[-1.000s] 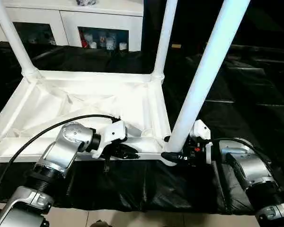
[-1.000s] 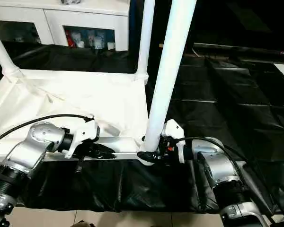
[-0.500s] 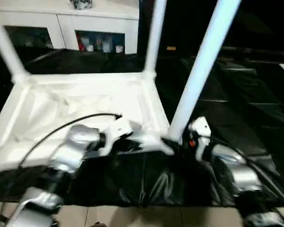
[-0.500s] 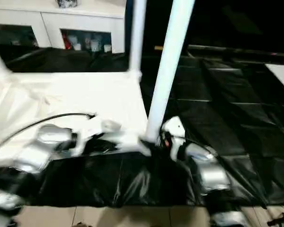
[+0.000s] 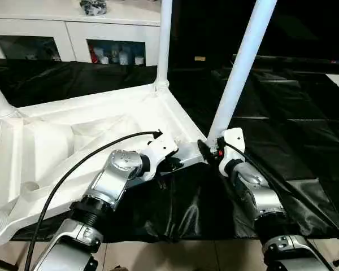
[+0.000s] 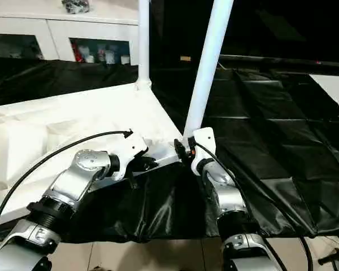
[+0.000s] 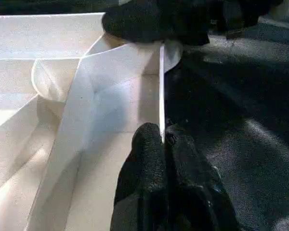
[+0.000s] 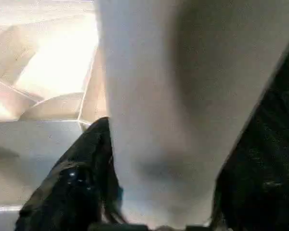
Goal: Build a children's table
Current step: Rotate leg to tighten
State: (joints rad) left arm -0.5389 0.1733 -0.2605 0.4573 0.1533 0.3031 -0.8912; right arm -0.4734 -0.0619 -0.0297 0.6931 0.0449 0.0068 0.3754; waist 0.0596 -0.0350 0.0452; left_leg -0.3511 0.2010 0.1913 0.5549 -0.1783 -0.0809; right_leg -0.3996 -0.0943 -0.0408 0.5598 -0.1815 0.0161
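Tabletop point(image 5: 73, 141) lay upside down on black sheet point(image 5: 282, 130), three legs standing in corner sockets. Left gripper point(image 7: 162, 139) pinched thin near rim point(image 7: 161, 86). Right gripper point(image 5: 206, 149) clasped base of near-right leg point(image 5: 240, 68). No legible writing seen anywhere.

Upturned tabletop point(image 6: 73, 116) on black sheeting point(image 6: 271, 141) — right end effector point(image 6: 184, 151) around a leg's point(image 6: 206, 68) base.

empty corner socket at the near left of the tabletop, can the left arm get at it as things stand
Probably not right away: the left gripper is shut on the tabletop rim near the right gripper. The empty socket is uncovered, so nothing blocks it once the rim is let go.
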